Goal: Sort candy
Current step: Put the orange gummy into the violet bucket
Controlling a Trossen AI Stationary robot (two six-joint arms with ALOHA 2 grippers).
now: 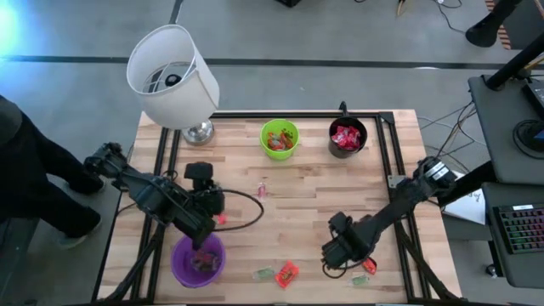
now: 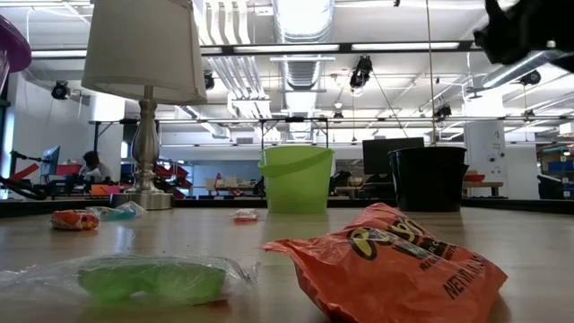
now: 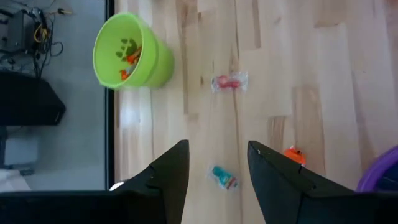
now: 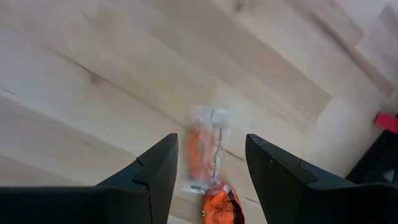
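Note:
Candy lies scattered on the wooden table: an orange packet (image 1: 287,272) and a green sweet (image 1: 265,274) near the front edge, a pink one (image 1: 262,189) mid-table, and a red one (image 1: 223,218). My left gripper (image 1: 204,240) hangs open above the table near the purple cup (image 1: 198,262). In its wrist view a teal sweet (image 3: 224,177) lies far below, between the fingers. My right gripper (image 1: 333,253) points down, open, above a clear-wrapped orange sweet (image 4: 204,152) that rests flat on the table. A second orange sweet (image 4: 221,205) lies beside it. Neither gripper touches anything.
A green cup (image 1: 280,138) and a black cup (image 1: 347,138), both holding candy, stand at the far edge. A white-shaded lamp (image 1: 174,76) stands at the far left. Another sweet (image 1: 367,265) lies beside the right gripper. Black frame rails (image 1: 387,153) border the table.

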